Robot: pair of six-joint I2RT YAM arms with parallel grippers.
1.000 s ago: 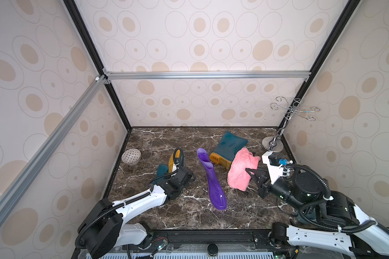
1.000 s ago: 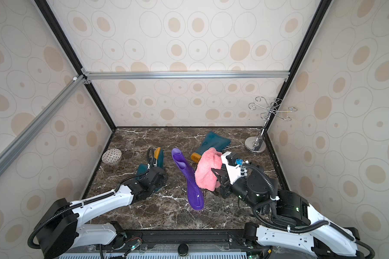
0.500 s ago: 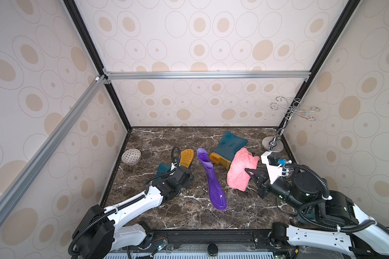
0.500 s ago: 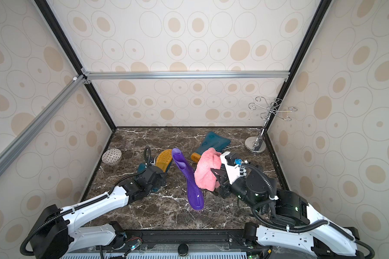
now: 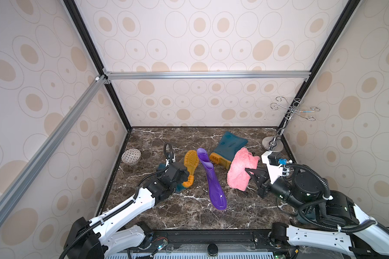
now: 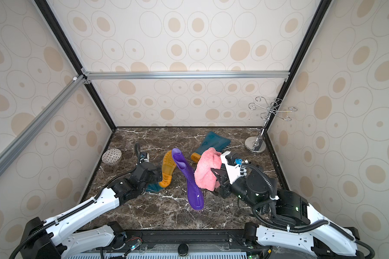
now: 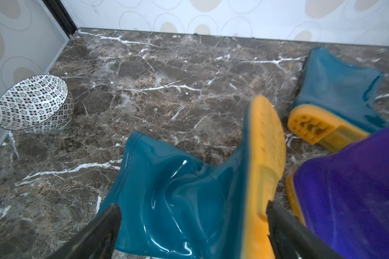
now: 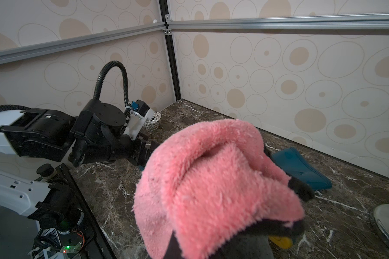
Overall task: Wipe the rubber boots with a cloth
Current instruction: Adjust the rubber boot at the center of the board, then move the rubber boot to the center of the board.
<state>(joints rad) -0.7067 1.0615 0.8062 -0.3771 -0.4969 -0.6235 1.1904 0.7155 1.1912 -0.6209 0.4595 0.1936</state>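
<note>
Right gripper [image 5: 248,173], clamped on the pink terry towel [image 5: 239,172] at centre-right, should wipe only once the left gripper [image 7: 192,208], jaws spread to let go of the centre-left teal boot [image 5: 190,164], draws clear.

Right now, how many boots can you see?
3. The purple boot in the middle, the far teal boot behind the pink cloth, the near teal boot at the left hand.

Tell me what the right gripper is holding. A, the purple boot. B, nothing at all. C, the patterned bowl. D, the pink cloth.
D: the right gripper is shut on the cloth, which bunches around its fingers in the right wrist view and hangs from it in both top views.
</note>
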